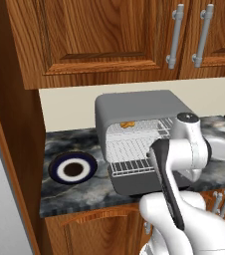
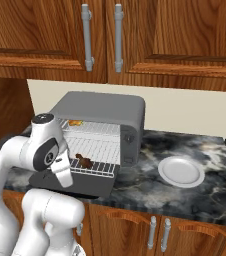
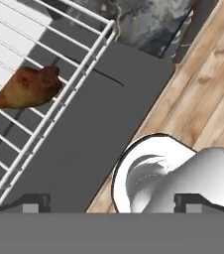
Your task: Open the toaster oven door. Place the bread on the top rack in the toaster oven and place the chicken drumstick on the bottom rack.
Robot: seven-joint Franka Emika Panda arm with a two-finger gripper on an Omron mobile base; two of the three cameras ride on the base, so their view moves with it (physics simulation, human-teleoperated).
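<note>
Toaster oven (image 2: 102, 112): seated on the dark marbled counter (image 2: 205, 197), against the wall.
Toaster oven door (image 3: 91, 129): folded down flat in front of the cavity.
Bread (image 1: 128, 124): found on the top rack (image 1: 139, 127), near its back left corner.
Chicken drumstick (image 3: 27, 89): laid on the bottom rack (image 3: 59, 106) (pulled out over the door), near the front bar.
Gripper (image 3: 111, 203): held over the open door, fingers spread wide, nothing gripped.
White plate (image 2: 181, 171): placed right of the oven.
Blue-rimmed plate (image 1: 73, 169): placed left of the oven.
</note>
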